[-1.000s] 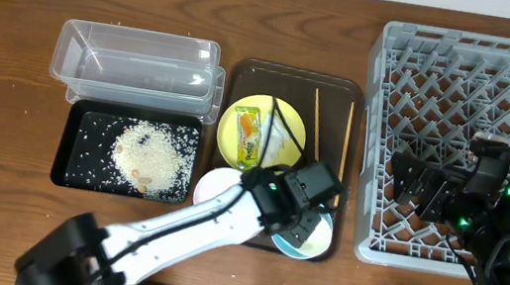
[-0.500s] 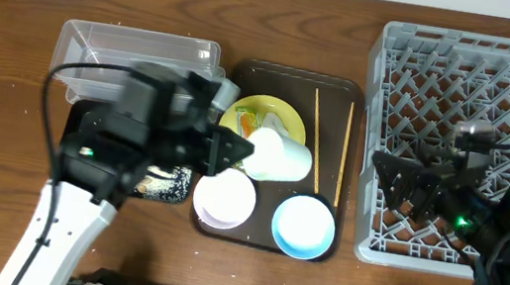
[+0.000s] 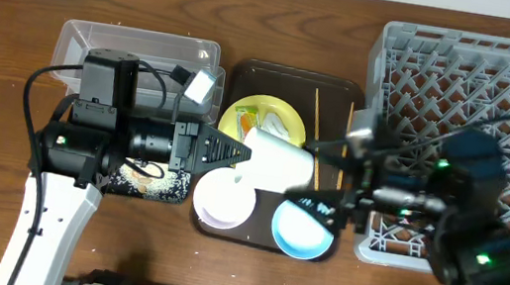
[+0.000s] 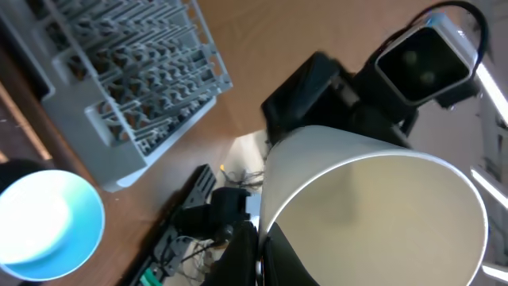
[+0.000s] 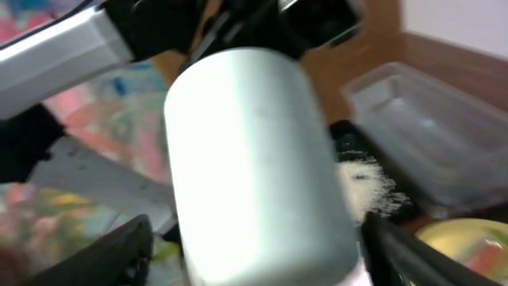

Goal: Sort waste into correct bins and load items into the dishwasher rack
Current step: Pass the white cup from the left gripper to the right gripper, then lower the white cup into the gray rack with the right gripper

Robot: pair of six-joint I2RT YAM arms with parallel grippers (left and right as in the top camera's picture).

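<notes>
Lying level left-to-right, white cup point(image 3: 278, 158) pinched in left jaws, mouth toward them; right jaws wide.

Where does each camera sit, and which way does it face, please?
Overhead: fixed above the table, looking straight down on serving tray, dishwasher rack, left arm and right arm.
Left wrist: on the left arm, looking past the white cup in the left gripper toward the right arm, with the blue bowl below.
Right wrist: on the right arm, facing the cup between the open right gripper fingers, clear tub behind.
Shared: all three show the cup; the wrist cameras face each other.
</notes>
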